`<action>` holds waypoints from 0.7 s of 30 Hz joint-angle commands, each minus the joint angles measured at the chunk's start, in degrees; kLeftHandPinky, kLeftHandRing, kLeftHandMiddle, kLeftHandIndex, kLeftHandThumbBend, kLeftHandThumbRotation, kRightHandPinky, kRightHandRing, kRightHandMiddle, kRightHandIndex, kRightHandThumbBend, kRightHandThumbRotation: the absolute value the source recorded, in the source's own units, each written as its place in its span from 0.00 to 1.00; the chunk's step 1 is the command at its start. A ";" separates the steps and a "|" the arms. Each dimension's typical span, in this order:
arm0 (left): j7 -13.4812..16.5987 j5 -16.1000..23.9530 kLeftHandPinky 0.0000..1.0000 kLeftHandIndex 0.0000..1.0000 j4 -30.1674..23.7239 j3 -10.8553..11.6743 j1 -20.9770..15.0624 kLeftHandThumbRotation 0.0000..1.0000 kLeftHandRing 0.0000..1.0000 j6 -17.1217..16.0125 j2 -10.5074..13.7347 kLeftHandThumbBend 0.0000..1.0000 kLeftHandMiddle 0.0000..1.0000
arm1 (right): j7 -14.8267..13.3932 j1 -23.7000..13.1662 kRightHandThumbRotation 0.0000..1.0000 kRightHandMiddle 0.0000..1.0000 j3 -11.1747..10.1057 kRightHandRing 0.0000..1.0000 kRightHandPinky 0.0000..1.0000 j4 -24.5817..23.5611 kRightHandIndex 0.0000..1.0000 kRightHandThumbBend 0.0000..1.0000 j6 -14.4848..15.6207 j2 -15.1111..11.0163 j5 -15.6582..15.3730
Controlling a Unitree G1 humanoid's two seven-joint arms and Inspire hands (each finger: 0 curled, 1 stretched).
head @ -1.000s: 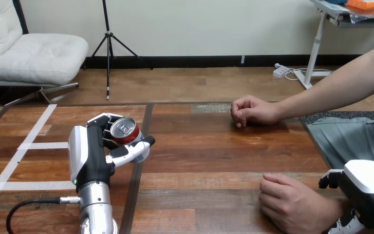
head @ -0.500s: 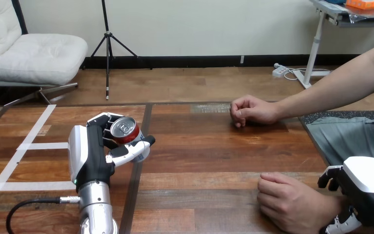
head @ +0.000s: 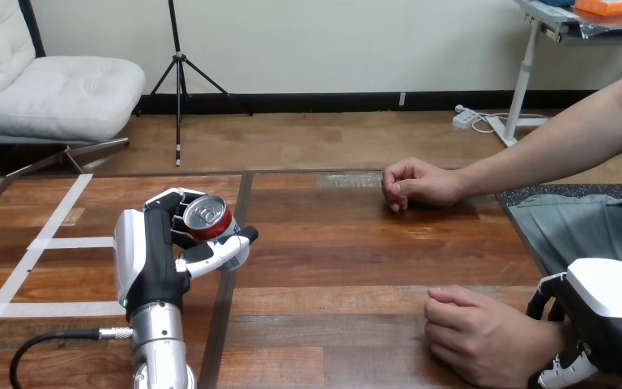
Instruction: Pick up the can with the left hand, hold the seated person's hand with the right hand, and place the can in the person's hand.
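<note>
Left hand: clenched round red can.
Right hand: beside person's nearer hand on worktop; grasp cannot be told.

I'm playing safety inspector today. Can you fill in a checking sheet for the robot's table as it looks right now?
surface: wooden table, with white tape strips at its left.
job's things: red can in the left hand, its top tilted toward the camera; person's near hand curled, resting on the table.
clutter: nothing seen.
hands: left hand has fingers and thumb curled round the can; right hand is beside the near hand's wrist, contact cannot be told.
cables: nothing seen near the can or the person's hands.
surroundings: person's far hand is a fist on the table; person's forearm reaches in from the right.
</note>
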 commanded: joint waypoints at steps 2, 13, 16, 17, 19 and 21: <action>0.14 0.24 0.38 0.47 -4.42 0.15 -2.08 0.00 0.42 -1.38 0.44 0.63 0.45 | 0.76 -2.30 0.00 0.55 1.68 0.47 0.35 1.75 0.60 0.84 0.10 -0.87 0.28; -0.16 0.33 0.38 0.48 -4.75 0.11 -1.83 0.00 0.42 -0.99 0.54 0.63 0.45 | 0.92 -2.01 0.00 0.48 1.78 0.39 0.28 2.11 0.56 0.88 -0.12 -1.08 0.17; -0.35 0.26 0.39 0.48 -5.05 0.15 -1.70 0.00 0.42 -0.79 0.47 0.63 0.46 | 1.03 -1.90 0.00 0.48 1.83 0.39 0.28 2.26 0.57 0.88 -0.33 -1.25 0.26; -0.44 0.20 0.39 0.48 -5.17 0.17 -1.65 0.00 0.43 -0.73 0.43 0.62 0.46 | 1.16 -1.88 0.00 0.48 1.94 0.39 0.28 2.36 0.57 0.88 -0.48 -1.43 0.22; -0.53 0.13 0.39 0.48 -5.31 0.21 -1.60 0.00 0.43 -0.67 0.38 0.62 0.46 | 1.31 -1.88 0.00 0.47 2.06 0.38 0.28 2.47 0.57 0.88 -0.65 -1.63 0.15; -0.69 0.02 0.39 0.48 -5.46 0.25 -1.56 0.00 0.43 -0.57 0.34 0.62 0.46 | 1.90 -1.99 0.00 0.47 2.38 0.38 0.28 2.64 0.58 0.88 -0.48 -1.86 -0.24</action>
